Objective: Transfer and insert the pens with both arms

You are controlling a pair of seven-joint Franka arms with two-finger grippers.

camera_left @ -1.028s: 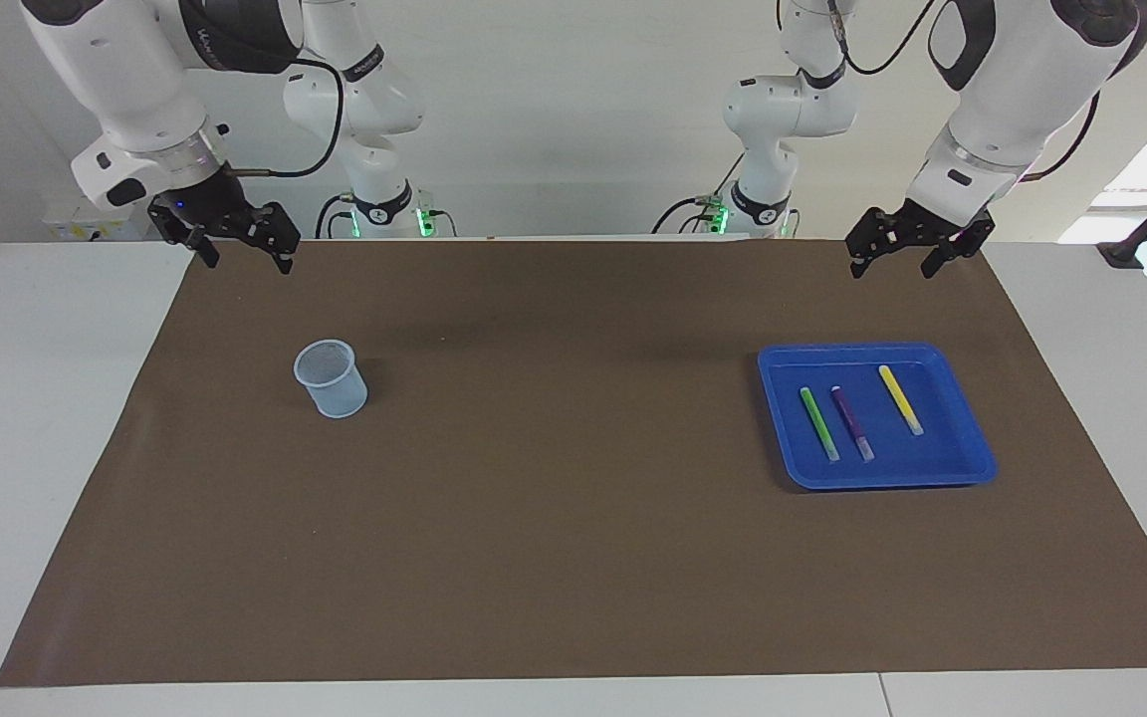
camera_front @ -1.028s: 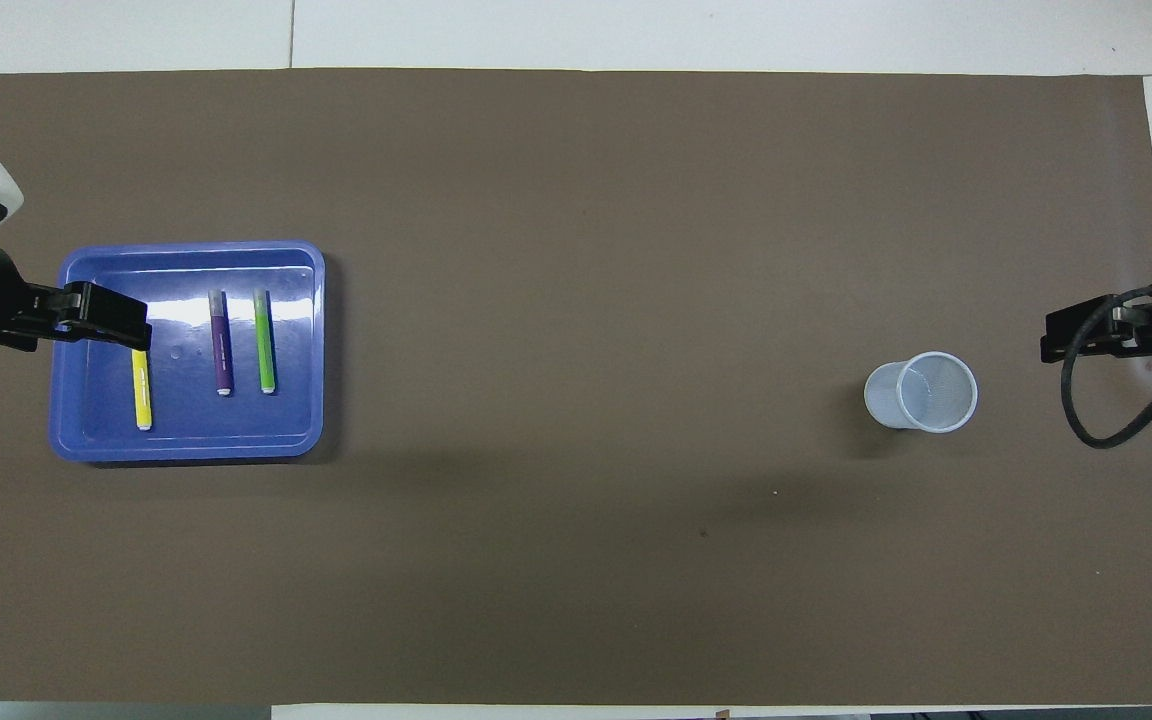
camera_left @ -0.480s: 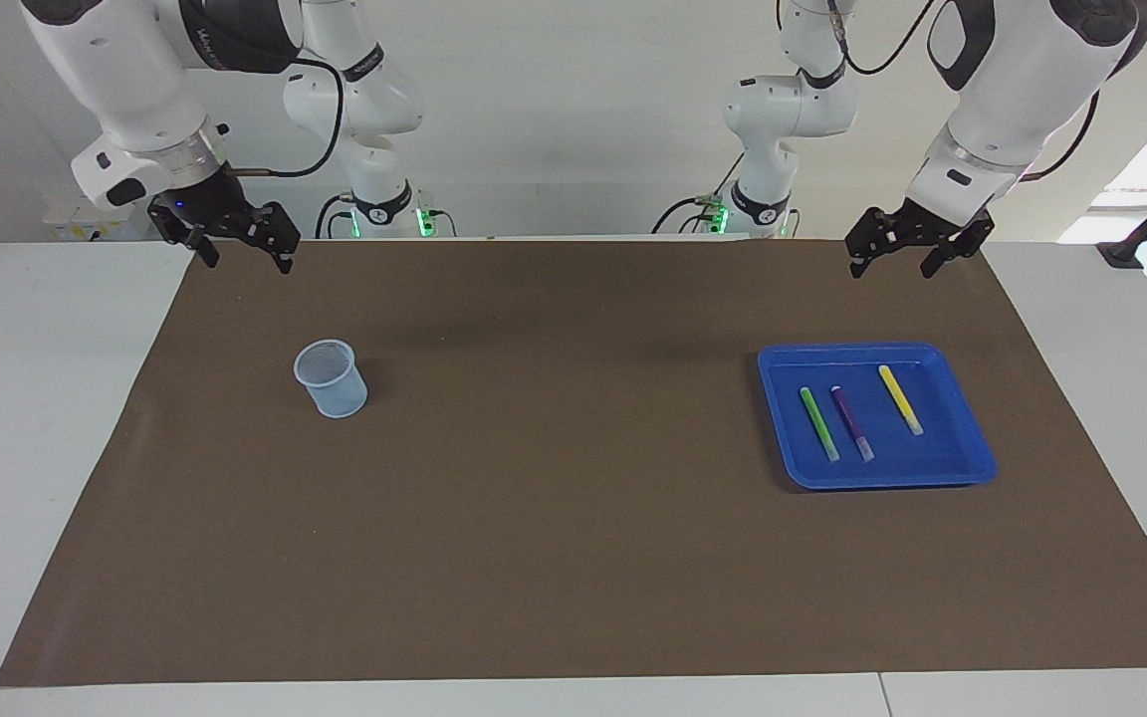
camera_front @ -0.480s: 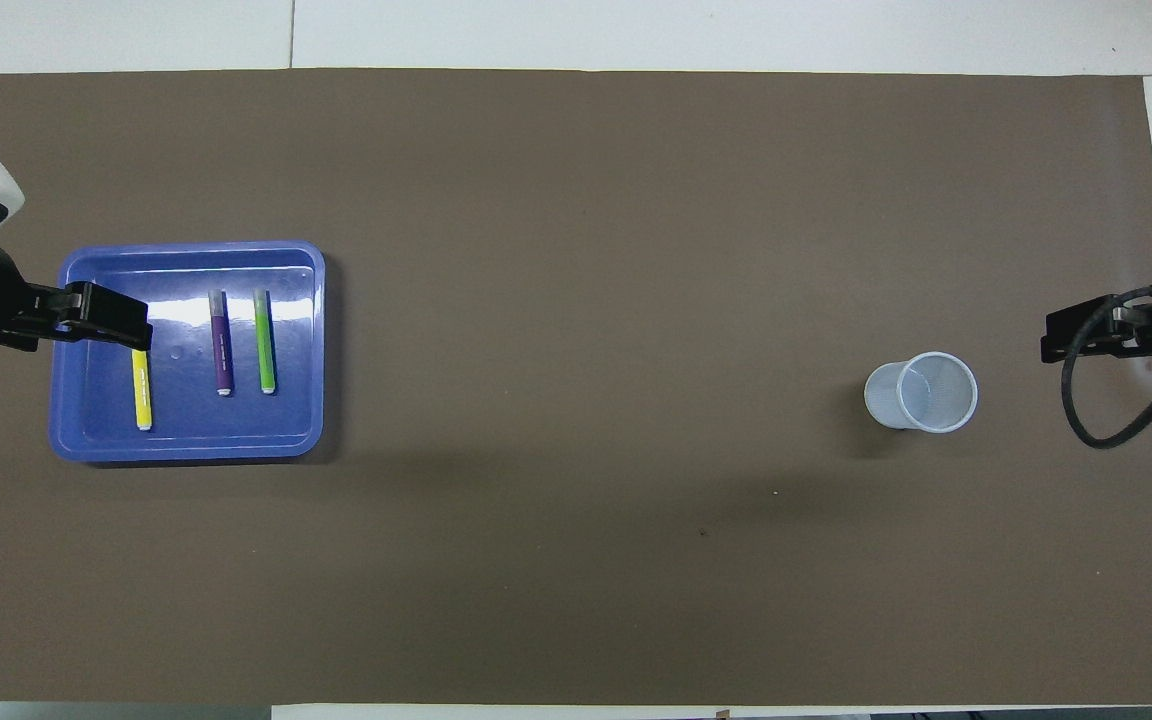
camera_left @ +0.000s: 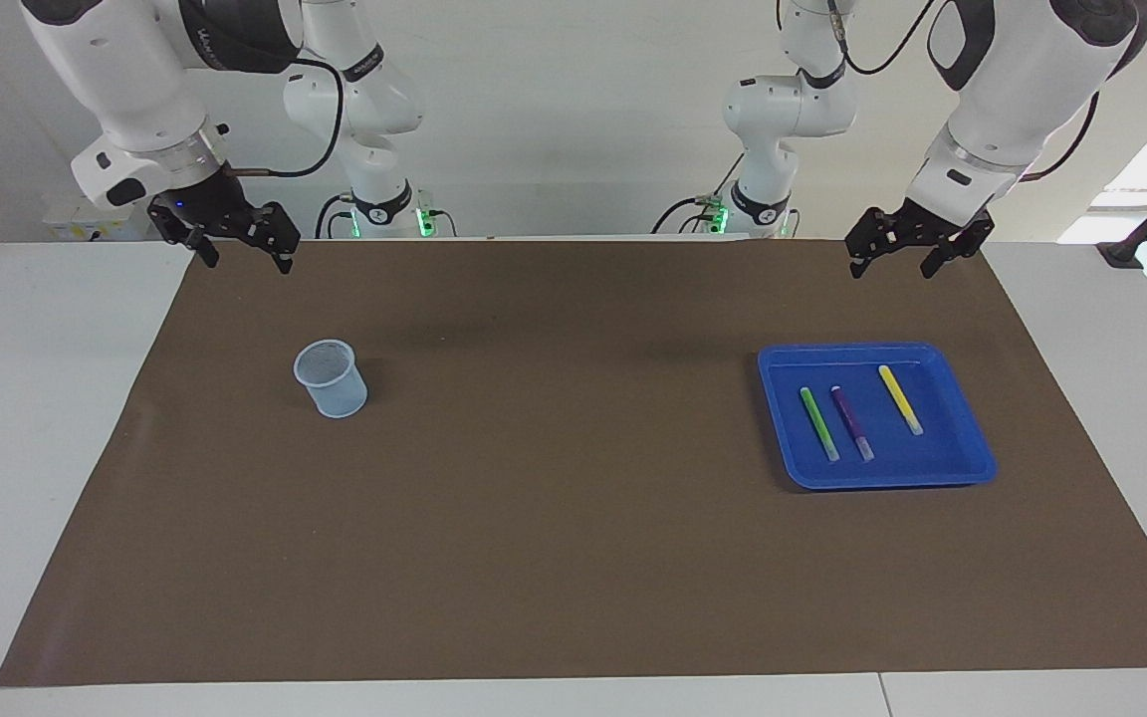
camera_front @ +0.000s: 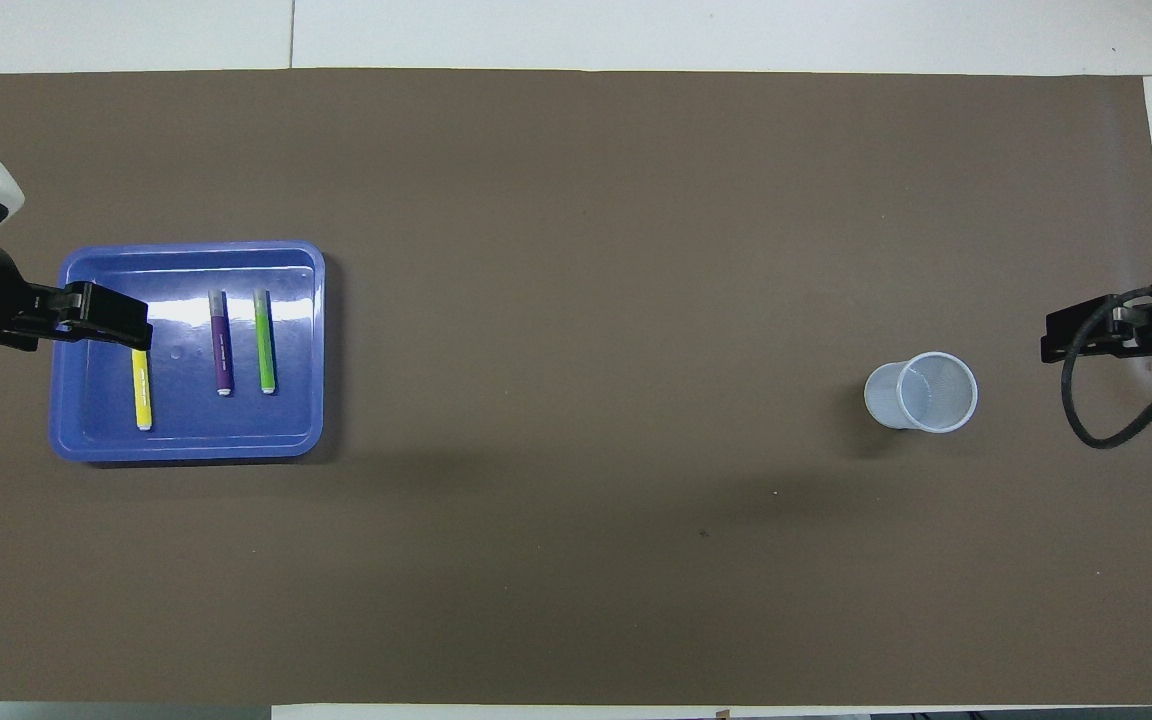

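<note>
While both claws hang wide, empty, three pens [camera_left: 855, 423] lie lengthwise, caps away from robots.

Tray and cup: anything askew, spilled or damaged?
Nothing stands out. The green pen, purple pen and yellow pen lie apart, roughly parallel, in the blue tray. The cup stands upright on the brown mat, toward the right arm's end. No spill or damage shows.
</note>
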